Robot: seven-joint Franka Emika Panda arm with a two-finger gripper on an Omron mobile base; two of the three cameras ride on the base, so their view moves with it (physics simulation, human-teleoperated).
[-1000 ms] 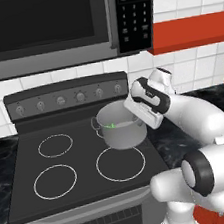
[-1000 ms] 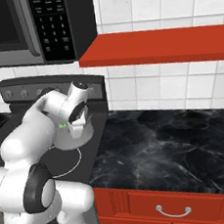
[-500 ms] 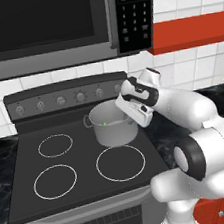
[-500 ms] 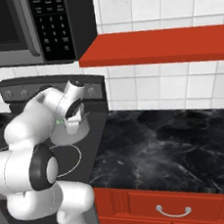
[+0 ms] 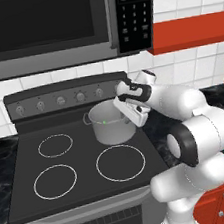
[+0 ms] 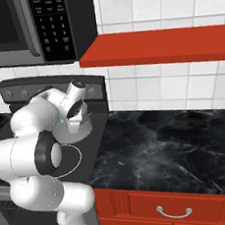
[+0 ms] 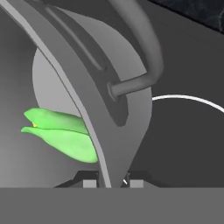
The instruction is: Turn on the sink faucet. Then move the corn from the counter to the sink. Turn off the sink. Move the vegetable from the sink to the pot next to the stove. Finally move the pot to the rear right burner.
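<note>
A grey metal pot [image 5: 109, 128] stands at the rear right of the black stove top [image 5: 25, 197], by the rear right burner. My gripper [image 5: 130, 112] is shut on the pot's right rim, beside its loop handle [image 7: 136, 65]. In the hand view the rim wall [image 7: 89, 113] runs down between my fingertips, and the corn [image 7: 61, 136] lies inside the pot in its green husk. In the right base view my gripper [image 6: 72, 127] is at the stove's right side, and the arm hides most of the pot.
The front right burner ring [image 5: 121, 163] lies just in front of the pot, with two more rings [image 5: 55, 145] to the left. Stove knobs [image 5: 80, 95] line the back panel under the microwave [image 5: 41, 28]. Black marble counter [image 6: 173, 152] extends to the right of the stove.
My gripper has carried the pot a little to the left and back over the stove, away from its right edge. The jaws have stayed shut on the rim.
</note>
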